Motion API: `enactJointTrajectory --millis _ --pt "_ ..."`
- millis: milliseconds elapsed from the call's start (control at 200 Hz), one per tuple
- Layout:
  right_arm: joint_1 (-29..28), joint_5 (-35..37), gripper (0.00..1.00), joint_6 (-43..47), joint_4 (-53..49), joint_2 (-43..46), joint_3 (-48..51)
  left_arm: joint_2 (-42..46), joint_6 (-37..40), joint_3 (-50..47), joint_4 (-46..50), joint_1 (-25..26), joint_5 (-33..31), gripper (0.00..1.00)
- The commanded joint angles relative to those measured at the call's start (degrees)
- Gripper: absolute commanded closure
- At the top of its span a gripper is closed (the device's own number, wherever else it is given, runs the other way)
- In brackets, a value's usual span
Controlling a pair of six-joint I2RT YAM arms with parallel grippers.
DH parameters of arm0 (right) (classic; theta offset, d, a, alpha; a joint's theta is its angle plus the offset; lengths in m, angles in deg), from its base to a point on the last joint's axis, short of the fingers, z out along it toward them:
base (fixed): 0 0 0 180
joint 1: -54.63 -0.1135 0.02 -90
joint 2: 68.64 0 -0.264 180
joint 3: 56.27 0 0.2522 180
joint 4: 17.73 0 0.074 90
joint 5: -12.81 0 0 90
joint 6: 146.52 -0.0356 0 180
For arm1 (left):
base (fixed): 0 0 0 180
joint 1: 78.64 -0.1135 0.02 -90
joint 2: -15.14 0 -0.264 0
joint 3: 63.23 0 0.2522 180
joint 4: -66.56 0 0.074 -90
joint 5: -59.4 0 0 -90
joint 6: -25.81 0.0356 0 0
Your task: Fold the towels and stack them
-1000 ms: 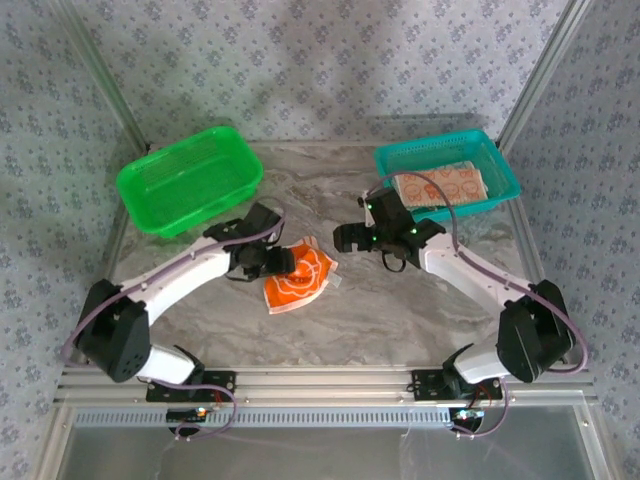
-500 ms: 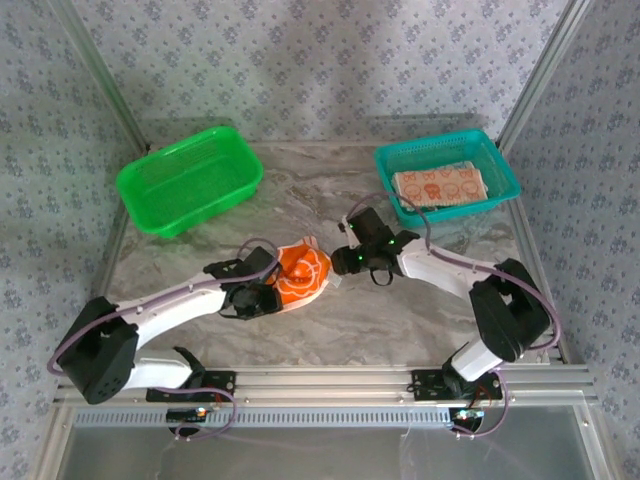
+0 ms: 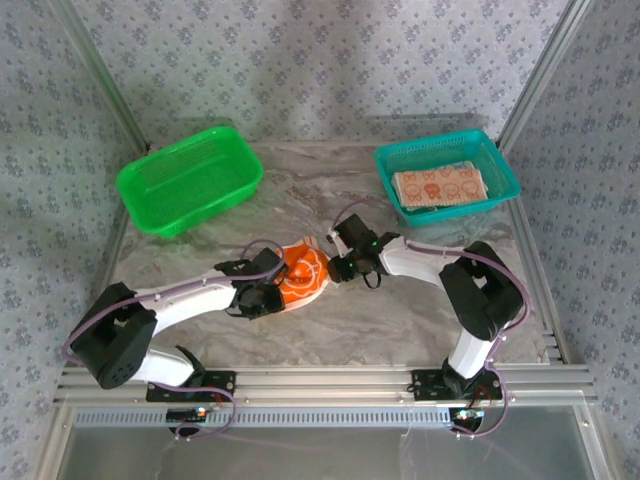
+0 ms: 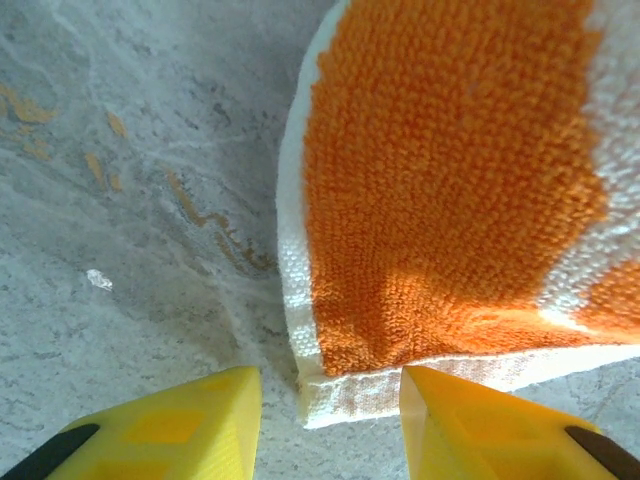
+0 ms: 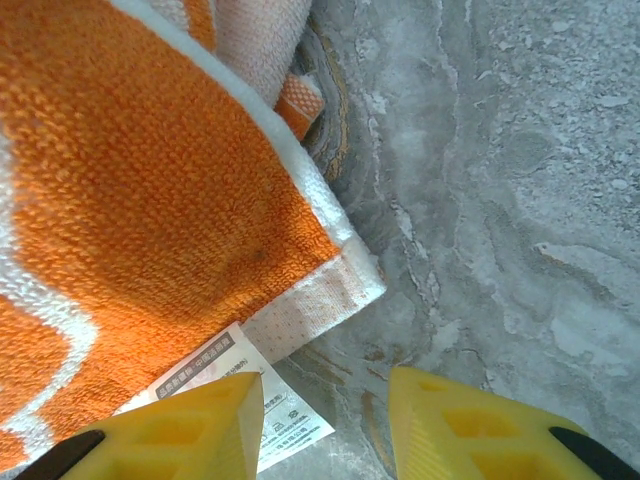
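The orange towel (image 3: 305, 272) lies bunched at the middle of the grey marbled surface (image 3: 400, 320), its longer run slanting from near-left to far-right. The left wrist view shows looped terry pile and a white hem corner lying between the yellow fingers of the left pincer (image 4: 330, 400), which stand apart, unclenched. The right wrist view adds a printed care label (image 5: 225, 360) beside the right pincer (image 5: 327, 400), likewise parted, grasping nothing. A folded cream towel (image 3: 440, 185) lies lengthwise in the teal basket (image 3: 503, 178).
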Motion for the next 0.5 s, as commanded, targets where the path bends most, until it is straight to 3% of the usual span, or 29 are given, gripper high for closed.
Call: enactJointTrajectory --millis 0,100,320,495 --pt "-0.15 1.46 0.61 1.37 0.22 -0.42 -1.68 -0.82 -0.66 1.27 -0.57 0.44 -1.22 0.61" --pt "0.09 1.93 0.60 1.86 -0.14 -1.03 -2.29 -2.00 -1.24 0.65 -0.28 0.52 -1.07 0.65" --pt "0.85 1.93 0.62 3.71 -0.32 -3.03 -4.07 -1.97 -1.94 -0.92 0.35 0.82 -1.80 0.90" --pt "0.69 1.06 0.64 5.31 -1.16 -5.71 -5.80 -2.20 -1.32 0.07 1.13 0.88 -2.16 0.91"
